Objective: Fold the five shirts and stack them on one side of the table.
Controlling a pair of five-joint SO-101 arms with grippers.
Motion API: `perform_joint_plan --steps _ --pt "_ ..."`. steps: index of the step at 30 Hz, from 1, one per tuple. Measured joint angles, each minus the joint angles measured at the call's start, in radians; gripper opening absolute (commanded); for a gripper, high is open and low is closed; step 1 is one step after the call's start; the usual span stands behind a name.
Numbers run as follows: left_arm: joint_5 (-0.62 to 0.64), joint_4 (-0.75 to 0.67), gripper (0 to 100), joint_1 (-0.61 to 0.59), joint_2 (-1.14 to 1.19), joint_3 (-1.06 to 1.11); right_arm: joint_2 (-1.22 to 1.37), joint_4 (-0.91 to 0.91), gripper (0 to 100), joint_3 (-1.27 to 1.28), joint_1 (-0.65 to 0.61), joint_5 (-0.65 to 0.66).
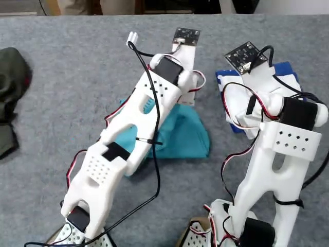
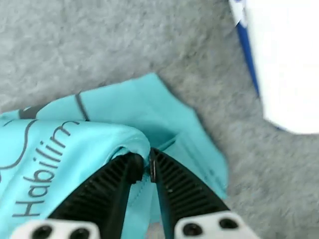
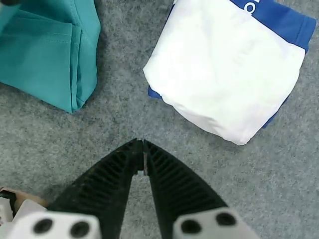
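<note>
The left gripper [image 2: 143, 167] is pinched shut on a raised fold of the teal shirt [image 1: 187, 136], which lies mid-table. The right gripper [image 3: 141, 154] is closed on nothing (tips together) over the grey table [image 1: 77, 67]. Right of the teal shirt, near it, a folded white shirt [image 3: 224, 74] rests on a blue shirt [image 3: 281, 22]. A dark shirt [image 1: 11, 77] lies crumpled at the left edge.

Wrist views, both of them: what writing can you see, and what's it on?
On the teal shirt: dark unjoined lettering, partly hidden by the left gripper and a fold; incomplete.
On the blue shirt: white letters cut off at the edge; unreadable.
On the white shirt: none visible.
</note>
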Motion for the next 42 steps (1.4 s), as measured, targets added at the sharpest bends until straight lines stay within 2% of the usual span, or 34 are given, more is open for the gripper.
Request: perform_joint_plan --steps 16,23,33,35,39,42 --pt "0.014 -0.012 2 0.08 0.209 -0.222 0.0 -0.002 0.3 0.072 0.0 0.0" --pt "0.046 -0.012 2 0.115 0.242 -0.258 0.0 -0.054 0.3 0.086 0.114 -0.029" --pt "0.068 -0.021 2 0.118 0.282 -0.259 0.0 -0.063 0.3 0.087 0.135 -0.034" --pt "0.068 -0.043 5 0.117 0.282 -0.259 0.0 -0.063 0.3 0.087 0.135 -0.034" --pt "0.083 -0.052 22 0.11 0.282 -0.259 0.0 -0.063 0.3 0.089 0.135 -0.034" --pt "0.133 -0.032 23 0.109 0.282 -0.265 0.0 -0.063 0.3 0.089 0.135 -0.034"
